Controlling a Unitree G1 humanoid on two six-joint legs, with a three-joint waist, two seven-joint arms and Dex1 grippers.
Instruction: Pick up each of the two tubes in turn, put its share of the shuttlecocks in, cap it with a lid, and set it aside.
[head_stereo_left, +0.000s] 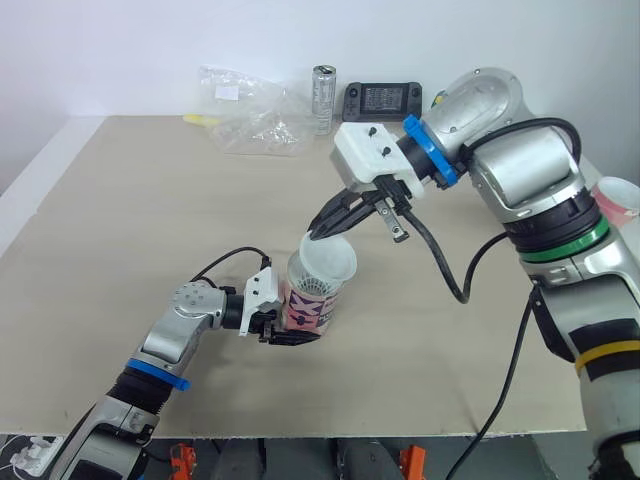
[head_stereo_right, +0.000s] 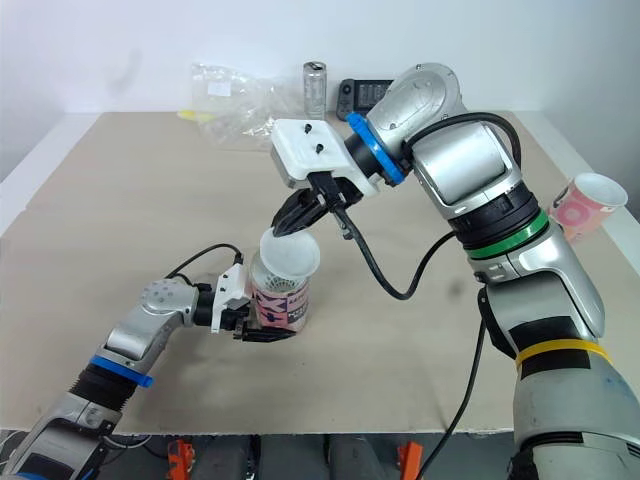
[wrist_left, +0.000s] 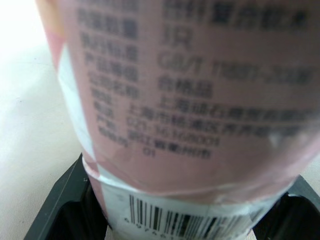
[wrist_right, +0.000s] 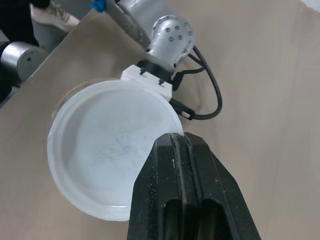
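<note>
A pink printed tube stands upright on the beige table, near its front edge. My left gripper is shut on the tube's lower part, one black finger on each side of it above the barcode. A translucent white lid hangs tilted just over the tube's open mouth, pinched at its rim by my right gripper, whose fingers are shut on it. A second pink and white tube stands upright at the table's right side with its white end up.
At the table's back edge lie a crumpled clear plastic bag, a metal can and a black handheld device. Black cables hang from both wrists above the table.
</note>
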